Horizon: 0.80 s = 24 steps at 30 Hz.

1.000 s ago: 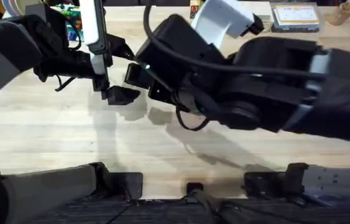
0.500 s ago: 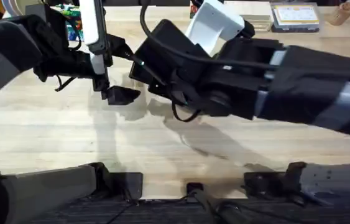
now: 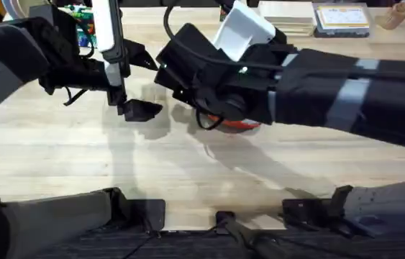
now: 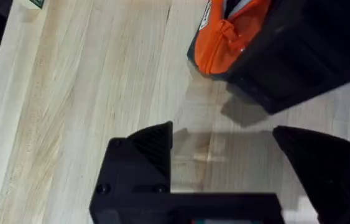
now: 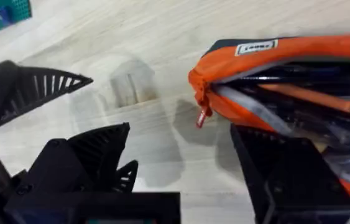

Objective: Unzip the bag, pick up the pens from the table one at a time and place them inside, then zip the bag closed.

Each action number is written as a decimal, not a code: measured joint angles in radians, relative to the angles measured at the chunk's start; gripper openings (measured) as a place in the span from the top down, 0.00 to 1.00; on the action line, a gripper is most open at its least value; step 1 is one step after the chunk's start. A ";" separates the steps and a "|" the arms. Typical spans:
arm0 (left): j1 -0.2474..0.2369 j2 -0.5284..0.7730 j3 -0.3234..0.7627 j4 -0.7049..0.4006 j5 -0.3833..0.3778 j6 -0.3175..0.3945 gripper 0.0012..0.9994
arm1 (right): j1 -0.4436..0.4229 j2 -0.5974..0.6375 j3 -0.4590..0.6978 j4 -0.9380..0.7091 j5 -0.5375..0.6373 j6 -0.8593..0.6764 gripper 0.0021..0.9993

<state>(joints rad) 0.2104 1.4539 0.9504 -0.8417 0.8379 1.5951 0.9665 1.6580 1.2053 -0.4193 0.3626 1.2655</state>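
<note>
I am working at the zip step now, I think, because the bag [image 5: 274, 68] is lying on the table [image 3: 80, 165] with its top open and pens [image 5: 311, 93] already inside it. My right fingers [image 5: 181, 155] are spread wide and empty, hanging just beside the bag's end, where the little red zip pull [image 5: 203, 117] is dangling. My left fingers [image 4: 224, 162] are wide and empty too, hovering over bare wood near the bag's other side. To do this well, I am thinking the left fingers should pinch the cloth at the end to keep the bag from sliding. Then the right fingers should close on the pull and draw it straight along the top, slowly, so no pen gets caught.
</note>
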 joint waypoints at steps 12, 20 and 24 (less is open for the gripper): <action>0.000 0.000 0.000 0.000 0.000 0.000 0.01 | -0.035 0.036 0.000 0.049 0.002 0.007 0.06; 0.000 0.000 0.000 0.000 0.008 0.000 0.01 | -0.036 0.056 0.000 0.054 0.031 0.010 0.16; 0.000 0.000 0.000 0.000 0.008 0.000 0.01 | -0.038 0.065 0.000 0.053 0.049 0.011 0.23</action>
<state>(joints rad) 0.2104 1.4536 0.9504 -0.8417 0.8459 1.5951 0.9287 1.7226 1.2053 -0.3660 0.4117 1.2770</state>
